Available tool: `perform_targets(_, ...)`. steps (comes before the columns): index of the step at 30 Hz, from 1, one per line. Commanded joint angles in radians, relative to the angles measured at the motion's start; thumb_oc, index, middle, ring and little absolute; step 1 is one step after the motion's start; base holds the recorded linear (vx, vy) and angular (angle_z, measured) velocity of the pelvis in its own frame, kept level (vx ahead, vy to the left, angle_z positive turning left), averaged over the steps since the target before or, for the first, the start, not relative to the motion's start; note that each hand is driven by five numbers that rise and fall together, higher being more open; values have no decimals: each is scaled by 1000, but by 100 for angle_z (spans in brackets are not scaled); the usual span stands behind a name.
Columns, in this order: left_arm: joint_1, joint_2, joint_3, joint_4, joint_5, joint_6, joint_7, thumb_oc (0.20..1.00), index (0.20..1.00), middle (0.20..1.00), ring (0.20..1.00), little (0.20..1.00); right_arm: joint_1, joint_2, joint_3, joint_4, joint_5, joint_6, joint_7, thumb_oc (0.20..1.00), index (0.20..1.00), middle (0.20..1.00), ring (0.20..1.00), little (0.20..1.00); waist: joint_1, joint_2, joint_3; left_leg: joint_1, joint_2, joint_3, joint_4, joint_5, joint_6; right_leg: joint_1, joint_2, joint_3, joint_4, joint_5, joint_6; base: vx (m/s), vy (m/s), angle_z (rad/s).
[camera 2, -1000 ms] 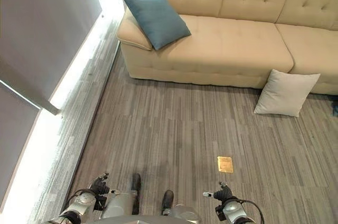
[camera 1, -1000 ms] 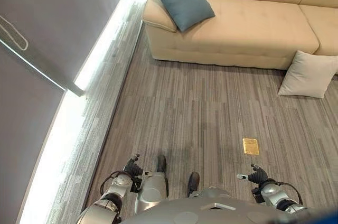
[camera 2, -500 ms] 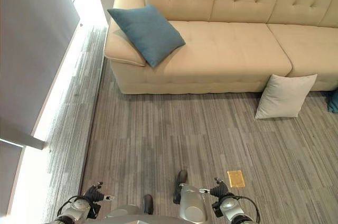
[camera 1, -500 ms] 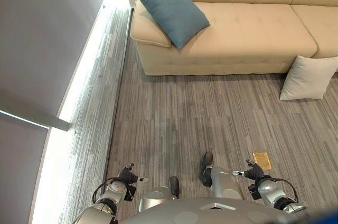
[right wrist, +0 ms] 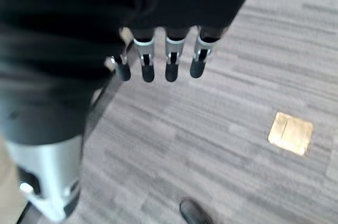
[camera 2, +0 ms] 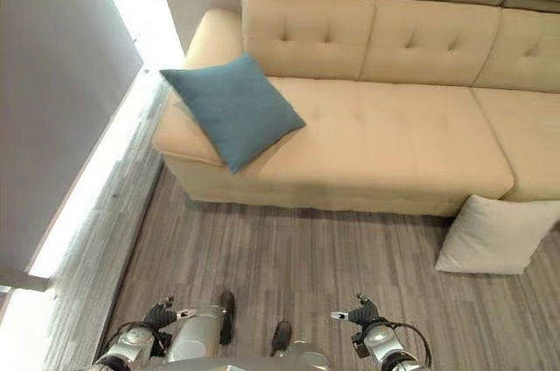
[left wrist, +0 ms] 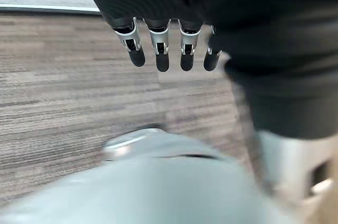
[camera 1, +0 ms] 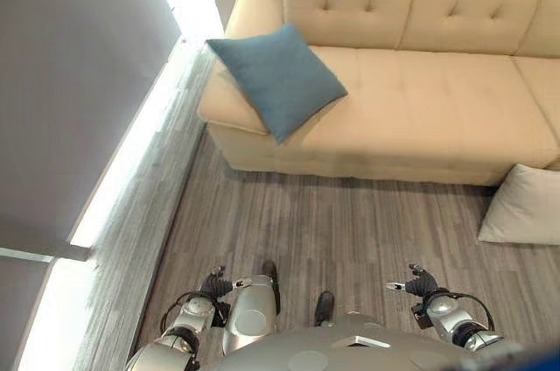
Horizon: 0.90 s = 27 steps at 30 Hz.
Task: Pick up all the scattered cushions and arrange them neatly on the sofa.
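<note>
Left eye view: blue cushion (camera 1: 278, 79) leans on the sofa (camera 1: 420, 100) armrest at 11 o'clock; beige cushion (camera 1: 528, 207) stands on the floor (camera 1: 350, 222) against the sofa front at 3 o'clock.

Left wrist view: left hand (left wrist: 158, 49), fingers (left wrist: 162, 60) relaxed, straight, holding nothing.

Right wrist view: right hand (right wrist: 158, 60), fingers relaxed, straight, empty; brass floor plate (right wrist: 290, 133) nearby.

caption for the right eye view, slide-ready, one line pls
Both hands, left hand and right hand, empty and low; blue cushion on the sofa, beige cushion on the floor.
</note>
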Motion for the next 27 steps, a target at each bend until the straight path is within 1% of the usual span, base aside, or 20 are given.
perform_targets(1, -15, -10, -38, 21, 0, -7, 1, 1000, 1000, 1000, 1000, 1000, 30, -30, -14, -21, 11, -7, -12, 1000, 1000, 1000, 1000, 1000, 26, 11, 17, 86, -3, 6, 60, -16, 29, -35, -43, 56, 57, -2, 113, 271, 103, -29)
perform_targets(3, 5, -10, -16, 34, 3, 0, 1, 1000, 1000, 1000, 1000, 1000, 42, -20, -15, -15, 4, -10, -5, 1000, 1000, 1000, 1000, 1000, 38, 10, -9, 129, -29, -4, 28, -40, 53, -10, -45, 71, 97, -29, 123, 400, 197, -58)
perform_targets(4, 10, -6, -12, 39, 10, 1, 1, 1000, 1000, 1000, 1000, 1000, 43, -16, -17, -19, 1, -10, -2, 1000, 1000, 1000, 1000, 1000, 46, 9, -20, 155, -44, -1, 19, -57, 67, -21, -59, 79, 170, -30, 135, 286, 206, -61)
perform_targets(7, 5, 6, -15, 33, 14, 5, 3, 1000, 1000, 1000, 1000, 1000, 23, -18, -9, -34, -13, -7, 1, 1000, 1000, 1000, 1000, 1000, 40, 27, -6, 203, -57, 4, 18, -90, 107, -141, -99, 78, 412, 42, 183, 195, 189, -12)
perform_targets(8, -1, 14, -21, 26, 16, 0, 3, 1000, 1000, 1000, 1000, 1000, 15, -22, -8, -47, -16, -10, 2, 1000, 1000, 1000, 1000, 1000, 27, 44, 2, 231, -59, -4, 15, -106, 121, -212, -105, 80, 513, 80, 191, 282, 136, 21)
perform_targets(9, -3, 14, -24, 23, 16, 0, 3, 1000, 1000, 1000, 1000, 1000, 7, -26, -10, -50, -21, -9, 0, 1000, 1000, 1000, 1000, 1000, 23, 52, 2, 261, -68, -9, 5, -123, 126, -230, -134, 51, 460, 64, 182, 245, 89, 10)
perform_targets(10, -3, 14, -24, 23, 16, 0, 3, 1000, 1000, 1000, 1000, 1000, 7, -27, -10, -50, -21, -9, 0, 1000, 1000, 1000, 1000, 1000, 21, 53, 5, 265, -68, -11, 5, -123, 125, -225, -134, 48, 459, 63, 182, 296, -24, 2)
perform_targets(11, -7, 13, -25, 23, 17, -2, 2, 1000, 1000, 1000, 1000, 1000, 1, -32, -8, -53, -21, -9, -1, 1000, 1000, 1000, 1000, 1000, 12, 64, 0, 292, -69, -26, -9, -139, 124, -245, -138, 42, 382, 43, 164, 221, -58, 6)
perform_targets(13, -8, 12, -22, 24, 12, -6, 2, 1000, 1000, 1000, 1000, 1000, -3, -35, -11, -58, -21, -7, -1, 1000, 1000, 1000, 1000, 1000, 1, 66, 0, 309, -73, -41, -18, -147, 121, -279, -145, 62, 311, 64, 165, 224, -72, 27)
perform_targets(14, -7, 12, -22, 24, 12, -6, 2, 1000, 1000, 1000, 1000, 1000, -3, -36, -11, -58, -21, -7, -1, 1000, 1000, 1000, 1000, 1000, 1, 67, 2, 313, -72, -42, -19, -148, 121, -275, -143, 62, 309, 64, 165, 252, -124, 22)
perform_targets(15, -9, 11, -21, 26, 8, -11, 6, 1000, 1000, 1000, 1000, 1000, -6, -38, -14, -61, -26, -2, 0, 1000, 1000, 1000, 1000, 1000, -15, 67, 9, 340, -77, -71, -23, -162, 116, -305, -150, 109, 212, 107, 180, 250, -134, 21)
perform_targets(16, -10, 9, -18, 26, 2, -13, 8, 1000, 1000, 1000, 1000, 1000, -9, -39, -13, -61, -28, 1, 1, 1000, 1000, 1000, 1000, 1000, -22, 67, 12, 351, -77, -79, -26, -165, 113, -318, -149, 133, 192, 121, 185, 390, -246, 27)
perform_targets(17, -12, 8, -14, 31, 2, -15, 8, 1000, 1000, 1000, 1000, 1000, -6, -39, -15, -59, -27, 0, 1, 1000, 1000, 1000, 1000, 1000, -27, 55, 9, 371, -82, -89, -25, -185, 105, -304, -151, 151, 160, 135, 192, 362, -261, 33)
perform_targets(19, -8, 2, -12, 39, 1, -15, 9, 1000, 1000, 1000, 1000, 1000, 3, -37, -15, -47, -23, -2, 3, 1000, 1000, 1000, 1000, 1000, -28, 47, -8, 386, -69, -105, -30, -190, 86, -271, -141, 139, 137, 141, 177, 301, -270, 52)
perform_targets(22, -11, -4, -12, 35, -12, -17, 8, 1000, 1000, 1000, 1000, 1000, 13, -40, -30, -40, -1, -12, 2, 1000, 1000, 1000, 1000, 1000, -31, 38, -19, 363, -47, -99, 0, -191, 56, -224, -130, 101, 101, 131, 167, 149, -206, 91)
perform_targets(23, -20, -7, -17, 28, -20, -17, 6, 1000, 1000, 1000, 1000, 1000, 14, -46, -36, -41, 15, -17, -1, 1000, 1000, 1000, 1000, 1000, -31, 26, -12, 319, -40, -86, 84, -188, 38, -198, -125, 84, 85, 117, 151, 123, -247, 51)
perform_targets(24, -25, -9, -17, 25, -27, -18, 7, 1000, 1000, 1000, 1000, 1000, 16, -49, -36, -40, 24, -21, -1, 1000, 1000, 1000, 1000, 1000, -27, 18, -5, 280, -34, -70, 145, -182, 32, -169, -121, 70, 69, 98, 138, 77, -185, 53)
perform_targets(25, -25, -8, -17, 25, -27, -18, 7, 1000, 1000, 1000, 1000, 1000, 16, -49, -36, -40, 24, -22, -1, 1000, 1000, 1000, 1000, 1000, -28, 19, -5, 278, -33, -71, 149, -184, 32, -169, -121, 69, 68, 98, 138, 63, -113, 58)
perform_targets(26, -29, -8, -12, 21, -44, -21, 16, 1000, 1000, 1000, 1000, 1000, 16, -56, -42, -42, 37, -25, -6, 1000, 1000, 1000, 1000, 1000, -22, 12, 2, 236, -17, -26, 151, -172, 34, -144, -126, 42, 54, 81, 132, 39, -45, 60)
perform_targets(27, -29, -6, -8, 16, -47, -22, 20, 1000, 1000, 1000, 1000, 1000, 15, -60, -48, -43, 43, -26, -9, 1000, 1000, 1000, 1000, 1000, -18, 10, 2, 219, -9, -10, 141, -161, 35, -137, -126, 32, 49, 78, 132, 70, -34, 51)
